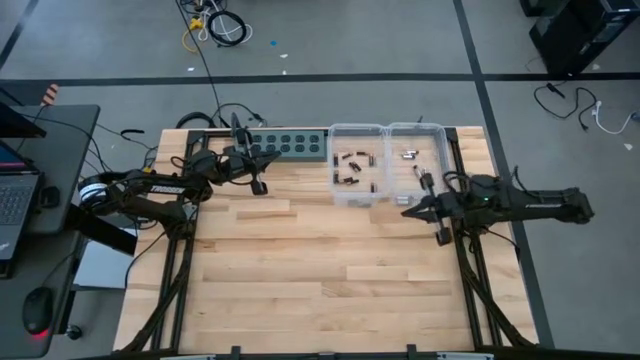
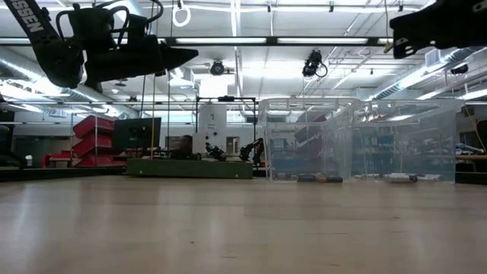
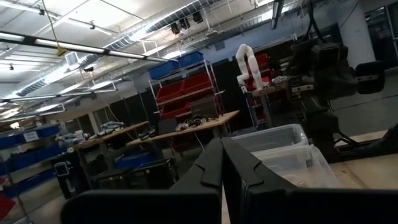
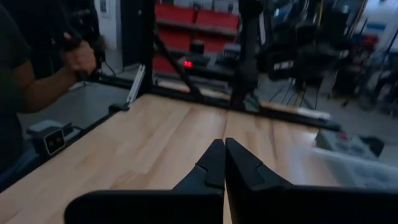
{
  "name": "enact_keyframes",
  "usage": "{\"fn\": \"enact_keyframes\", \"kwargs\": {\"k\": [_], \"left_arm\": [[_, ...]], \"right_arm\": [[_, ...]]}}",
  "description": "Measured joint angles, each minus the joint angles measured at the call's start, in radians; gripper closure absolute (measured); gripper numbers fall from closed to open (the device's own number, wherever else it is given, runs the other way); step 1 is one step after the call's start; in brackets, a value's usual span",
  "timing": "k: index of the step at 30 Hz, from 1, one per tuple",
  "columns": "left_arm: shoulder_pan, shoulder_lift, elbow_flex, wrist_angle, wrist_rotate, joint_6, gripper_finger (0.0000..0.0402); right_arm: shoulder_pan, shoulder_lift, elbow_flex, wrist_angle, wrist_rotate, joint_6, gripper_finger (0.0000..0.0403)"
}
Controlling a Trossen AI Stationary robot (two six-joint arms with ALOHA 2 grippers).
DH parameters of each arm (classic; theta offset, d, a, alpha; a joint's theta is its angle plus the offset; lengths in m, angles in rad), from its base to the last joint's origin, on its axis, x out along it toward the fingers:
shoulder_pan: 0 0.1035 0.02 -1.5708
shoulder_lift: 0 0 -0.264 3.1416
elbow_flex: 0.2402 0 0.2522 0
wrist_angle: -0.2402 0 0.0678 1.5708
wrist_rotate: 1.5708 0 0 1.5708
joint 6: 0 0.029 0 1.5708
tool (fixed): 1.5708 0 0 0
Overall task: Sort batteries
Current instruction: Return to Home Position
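Batteries [image 1: 350,168] in clear rectangular bins [image 1: 357,127]

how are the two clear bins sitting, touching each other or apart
Touching. In the high view the left bin and right bin meet rim to rim, no table showing between.

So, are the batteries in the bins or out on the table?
In the bins: the high view shows dark batteries in the left bin and silvery ones in the right bin.
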Motion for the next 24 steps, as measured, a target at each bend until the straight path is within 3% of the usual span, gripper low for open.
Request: {"fn": "enact_keyframes", "kwargs": {"k": [6, 10, 14, 19, 21, 24], "left_arm": [[0.0, 0.0, 0.0, 0.0, -0.003, -0.008, 0.04], [0.0, 0.0, 0.0, -0.001, -0.028, -0.094, 0.04], [-0.001, 0.0, 0.0, -0.006, -0.004, -0.184, 0.04], [-0.043, -0.003, -0.033, 0.076, 0.154, -0.219, 0.04], [-0.075, -0.012, -0.062, 0.127, 0.14, -0.208, 0.0401], [-0.104, -0.045, -0.11, 0.127, 0.008, -0.169, 0.0401]], "right_arm": [[-0.014, -0.22, -0.082, -0.031, 0.004, -0.039, 0.0403], [-0.024, -0.323, -0.13, -0.049, 0.005, -0.063, 0.0403], [-0.039, -0.31, -0.141, -0.05, 0.007, -0.08, 0.0403], [-0.045, -0.321, -0.14, -0.045, 0.008, -0.077, 0.0403], [-0.045, -0.32, -0.14, -0.049, 0.008, -0.062, 0.0403], [-0.045, -0.321, -0.14, -0.047, 0.008, -0.047, 0.0403]]}}
